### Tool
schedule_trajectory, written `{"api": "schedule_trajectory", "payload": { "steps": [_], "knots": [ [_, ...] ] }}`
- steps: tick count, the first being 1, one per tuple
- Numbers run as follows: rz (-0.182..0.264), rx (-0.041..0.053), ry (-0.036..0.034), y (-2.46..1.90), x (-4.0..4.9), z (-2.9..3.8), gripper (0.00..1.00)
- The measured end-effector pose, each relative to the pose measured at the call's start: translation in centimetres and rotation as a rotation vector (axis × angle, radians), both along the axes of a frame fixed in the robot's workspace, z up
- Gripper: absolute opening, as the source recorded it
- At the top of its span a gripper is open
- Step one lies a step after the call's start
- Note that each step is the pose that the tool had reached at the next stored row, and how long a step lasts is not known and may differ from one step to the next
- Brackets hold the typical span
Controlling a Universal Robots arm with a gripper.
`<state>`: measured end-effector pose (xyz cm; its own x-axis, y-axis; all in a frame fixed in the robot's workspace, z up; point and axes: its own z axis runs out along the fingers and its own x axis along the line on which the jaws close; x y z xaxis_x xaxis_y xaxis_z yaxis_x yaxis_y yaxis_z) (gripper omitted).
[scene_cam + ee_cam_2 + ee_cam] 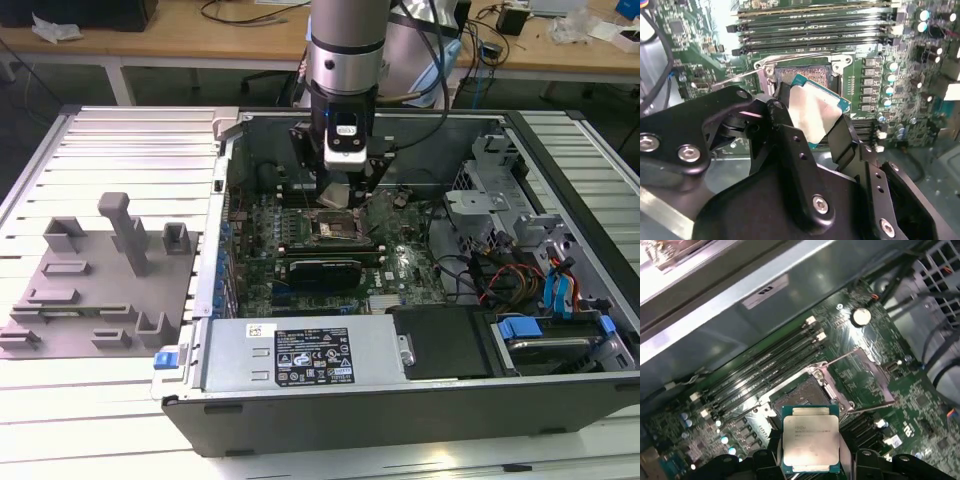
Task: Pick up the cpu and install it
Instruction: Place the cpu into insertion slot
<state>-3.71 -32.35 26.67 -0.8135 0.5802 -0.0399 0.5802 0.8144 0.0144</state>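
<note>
Gripper (811, 120) is closed on the cpu (810, 440) by two opposite edges, holding it just over the open socket (801, 392); I'd judge it light, stiff, slick-topped and fragile underneath, so edges only with modest squeeze.

Bare socket (799, 390) open below the cpu (810, 437) in the claw (811, 460), hinged frame (863, 372) raised beside it, memory slots (765, 371) alongside

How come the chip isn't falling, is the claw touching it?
Touching. In both wrist views the gripper clamps the cpu by opposite edges between its fingers, near the open cpu socket.
</note>
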Motion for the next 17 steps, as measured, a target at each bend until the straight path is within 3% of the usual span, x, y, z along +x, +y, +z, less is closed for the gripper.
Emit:
{"api": "schedule_trajectory", "payload": {
  "steps": [14,17],
  "knots": [
    [-0.280,0.0000,0.0000,0.00,0.00,-0.17,0.54],
    [-0.363,0.0000,0.0000,0.00,0.00,-0.21,0.54]
  ]
}}
